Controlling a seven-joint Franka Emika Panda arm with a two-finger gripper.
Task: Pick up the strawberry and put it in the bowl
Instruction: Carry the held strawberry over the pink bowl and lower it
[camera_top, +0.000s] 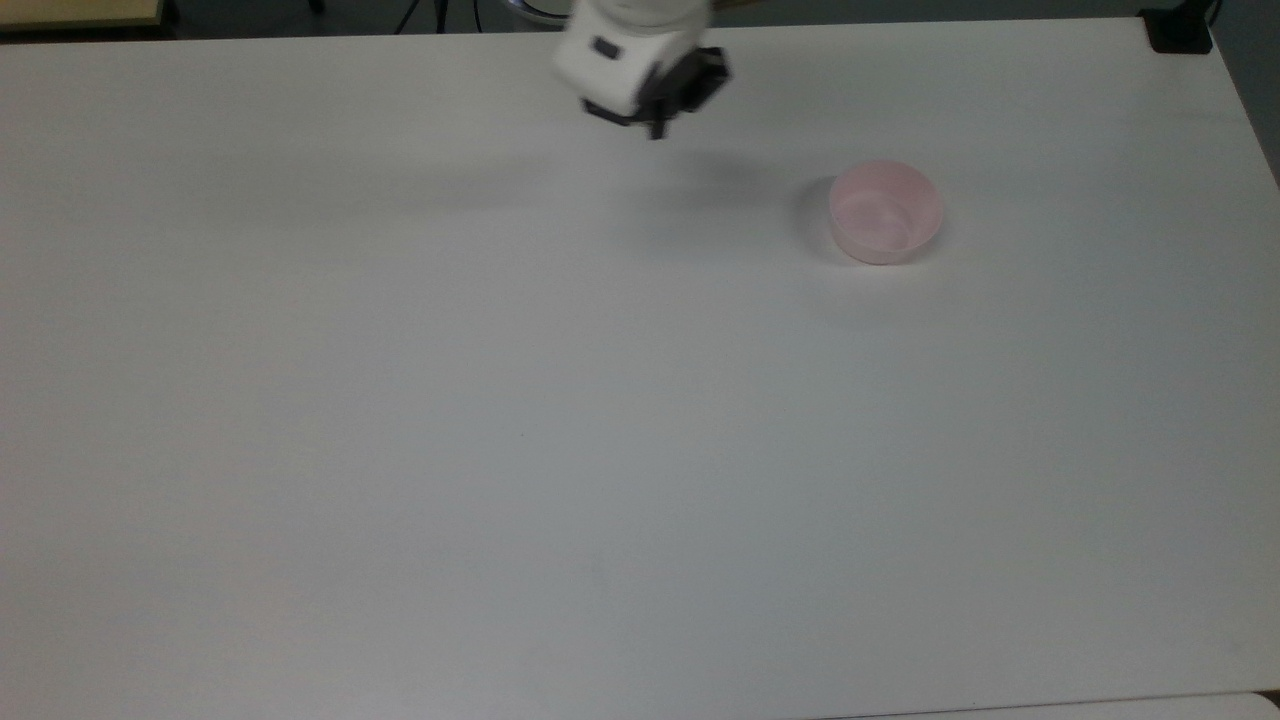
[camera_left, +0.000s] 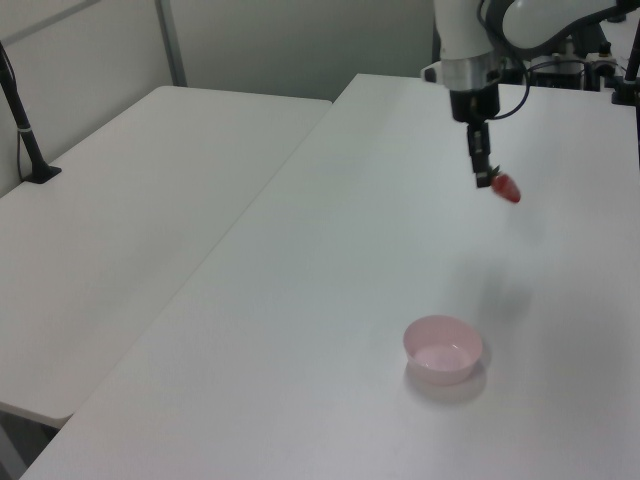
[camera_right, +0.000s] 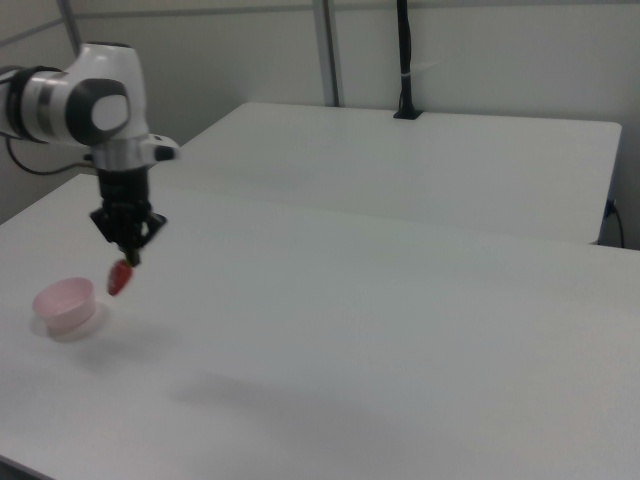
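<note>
Strawberry aloft, upper right of the left view, pinched by its leafy end in the gripper.
Bowl sits well apart on the desk; so slight a hold could let it slip early.

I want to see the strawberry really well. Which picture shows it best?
The left view: the strawberry hangs red against the white table, pinched in the gripper, above and away from the bowl. The right view shows it too, close beside the bowl. In the top view the gripper covers it.
</note>
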